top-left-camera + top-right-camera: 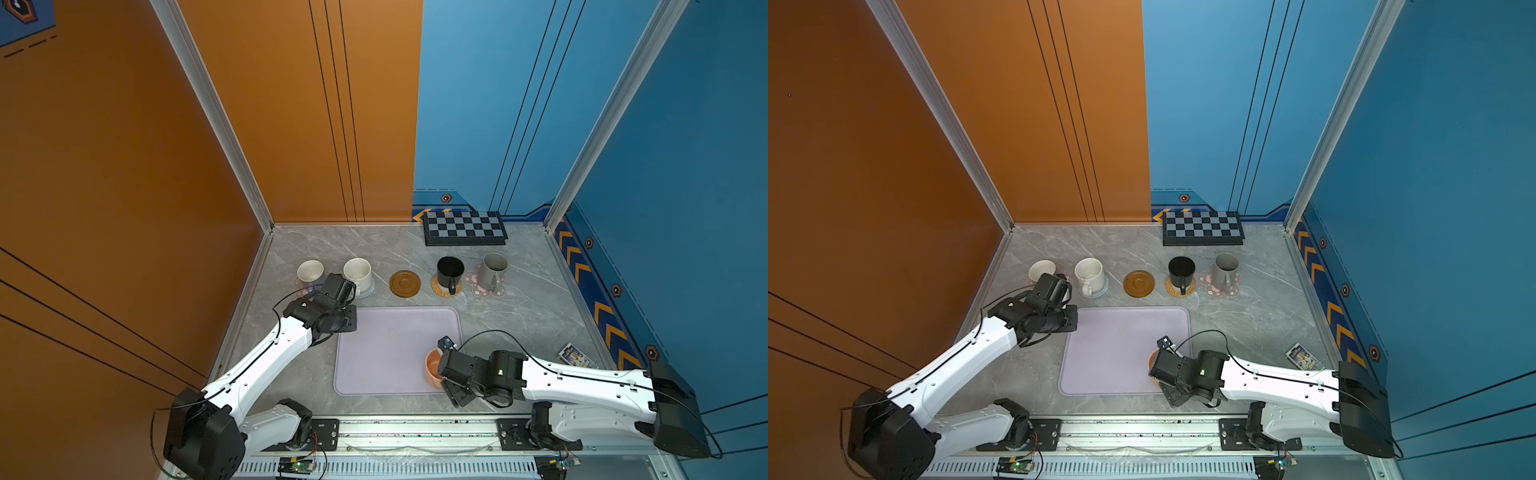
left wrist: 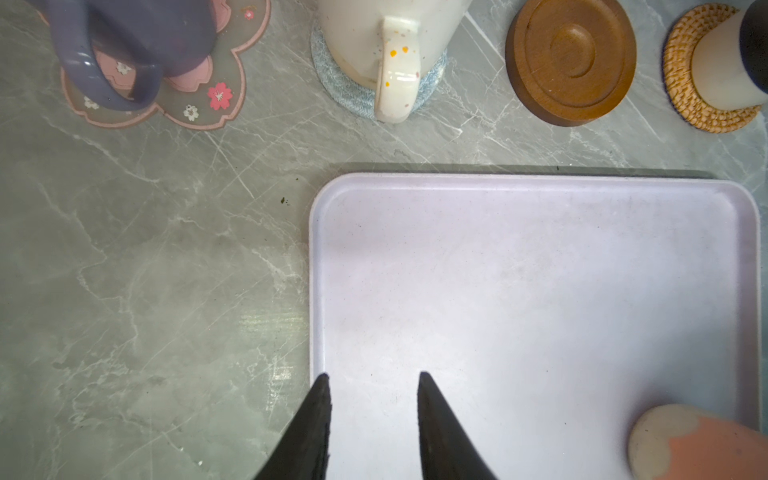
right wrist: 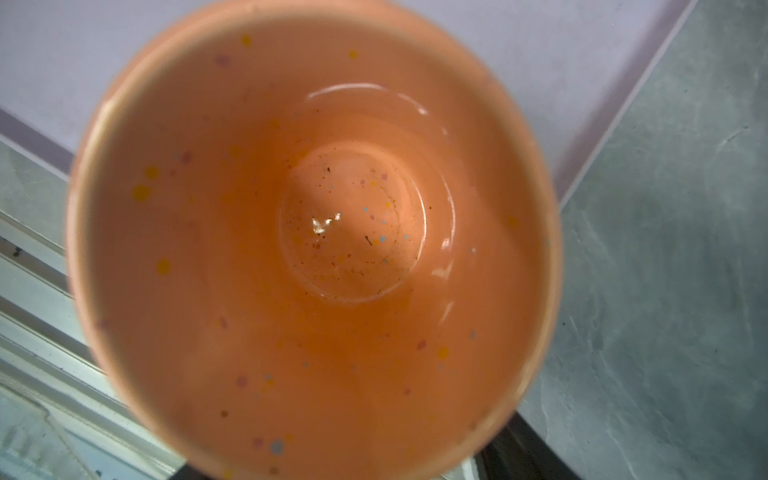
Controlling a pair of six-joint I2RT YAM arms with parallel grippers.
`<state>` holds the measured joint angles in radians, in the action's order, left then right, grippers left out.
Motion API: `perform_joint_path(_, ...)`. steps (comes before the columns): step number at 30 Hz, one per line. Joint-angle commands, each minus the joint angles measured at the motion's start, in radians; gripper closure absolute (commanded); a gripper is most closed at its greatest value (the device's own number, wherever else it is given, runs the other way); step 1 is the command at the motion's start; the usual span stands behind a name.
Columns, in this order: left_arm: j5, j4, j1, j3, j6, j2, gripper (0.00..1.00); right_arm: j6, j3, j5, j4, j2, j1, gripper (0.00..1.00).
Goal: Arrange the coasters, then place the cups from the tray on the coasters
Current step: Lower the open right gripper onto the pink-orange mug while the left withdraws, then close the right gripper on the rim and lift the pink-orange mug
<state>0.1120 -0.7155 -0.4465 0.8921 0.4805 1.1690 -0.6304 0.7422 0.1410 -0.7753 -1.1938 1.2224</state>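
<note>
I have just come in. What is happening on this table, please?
Two robot arms are setting cups onto a row of coasters. The lavender cup, white speckled cup, black cup and grey cup already stand on coasters; the wooden coaster is bare. The right gripper is over the orange cup, the last one on the tray; whether its jaws already grip it I cannot tell. The left gripper hovers over the tray's corner, jaws open and empty.

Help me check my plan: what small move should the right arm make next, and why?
Probably close the right gripper on the orange mug, ready to lift. It is the only mug on the tray, the gripper sits right over it, and the brown wooden coaster is the only bare one. Whether the jaws already grip it I cannot tell.
</note>
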Motion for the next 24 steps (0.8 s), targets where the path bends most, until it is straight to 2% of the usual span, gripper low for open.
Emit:
perform_joint_path(1, -0.001, -0.023, -0.008, -0.021, 0.015, -0.021, 0.63, 0.014, 0.029, -0.017, 0.01, -0.022, -0.006, 0.31)
perform_joint_path(5, 0.001, -0.025, -0.009, -0.03, 0.016, -0.028, 0.63, 0.008, 0.033, -0.02, 0.017, -0.037, -0.006, 0.33)
perform_joint_path(24, -0.002, -0.024, -0.008, -0.045, 0.019, -0.052, 0.63, -0.019, 0.048, -0.015, 0.035, -0.081, -0.005, 0.62)
